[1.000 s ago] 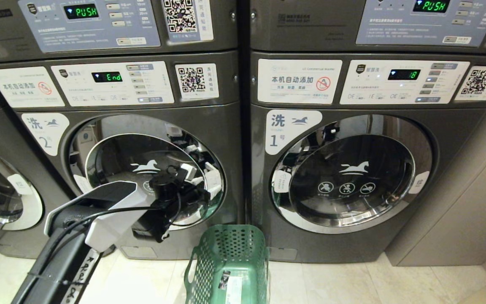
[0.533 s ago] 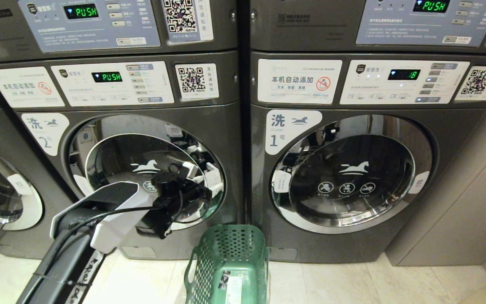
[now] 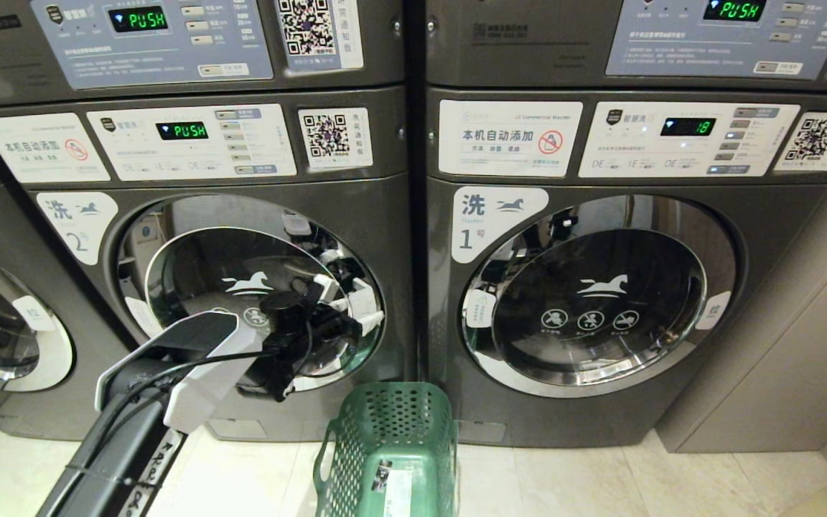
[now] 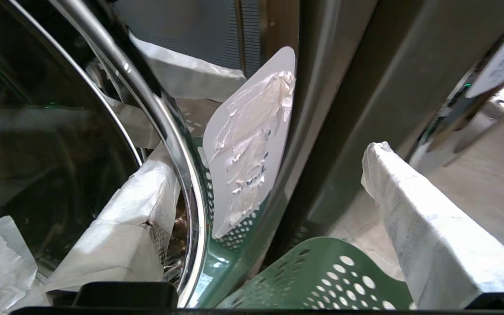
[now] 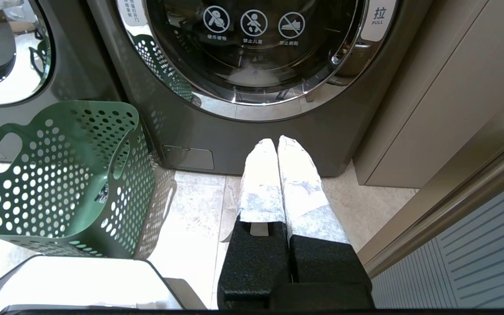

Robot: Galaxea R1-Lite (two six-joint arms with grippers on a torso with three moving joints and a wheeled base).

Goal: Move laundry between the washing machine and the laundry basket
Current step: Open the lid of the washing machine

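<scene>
Door of washer 2 not yet opened; no transfer begun.

No laundry shows in any view; the washer (image 3: 241,301) marked 2 is shut, its chrome door rim (image 4: 164,131) between the spread, empty fingers (image 4: 414,227) of the left gripper (image 3: 356,305). The basket (image 3: 392,445) stands on the floor just below those fingers and looks empty. Left to do: opening the door and moving the load. The right gripper (image 5: 278,175), fingers clenched on nothing, hangs before washer 1 (image 5: 252,52); open floor lies beneath it.
</scene>
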